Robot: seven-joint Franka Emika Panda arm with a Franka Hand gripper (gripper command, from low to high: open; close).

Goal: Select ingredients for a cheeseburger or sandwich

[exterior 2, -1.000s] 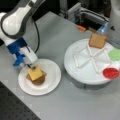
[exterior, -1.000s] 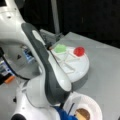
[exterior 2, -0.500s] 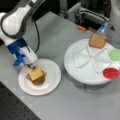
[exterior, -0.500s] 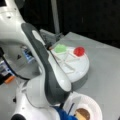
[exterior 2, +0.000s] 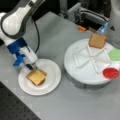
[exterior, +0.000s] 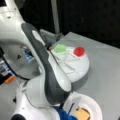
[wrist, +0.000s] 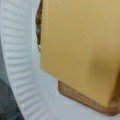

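On the white paper plate point(exterior 2: 51, 82) at a front view's left lies the sandwich stack point(exterior 2: 36, 76): a tan toast square, a dark patty and a yellow cheese square on top. My gripper point(exterior 2: 31, 66) hangs at the stack's upper left corner, just above the plate. The wrist view is filled by the cheese point(wrist: 80, 47), with the patty edge point(wrist: 38, 22) and the toast point(wrist: 85, 98) under it. A second toast square point(exterior 2: 97, 40), the green lettuce point(exterior 2: 115, 53) and the red tomato point(exterior 2: 110, 72) lie in the divided tray. The lettuce point(exterior: 60, 48), the tomato point(exterior: 79, 50) and the stack point(exterior: 82, 113) also show in a front view.
The round white divided tray point(exterior 2: 82, 72) stands at a front view's right, with several compartments bare. The arm's white body point(exterior: 42, 82) hides much of a front view. Dark equipment and an orange item point(exterior 2: 81, 28) sit at the table's far edge.
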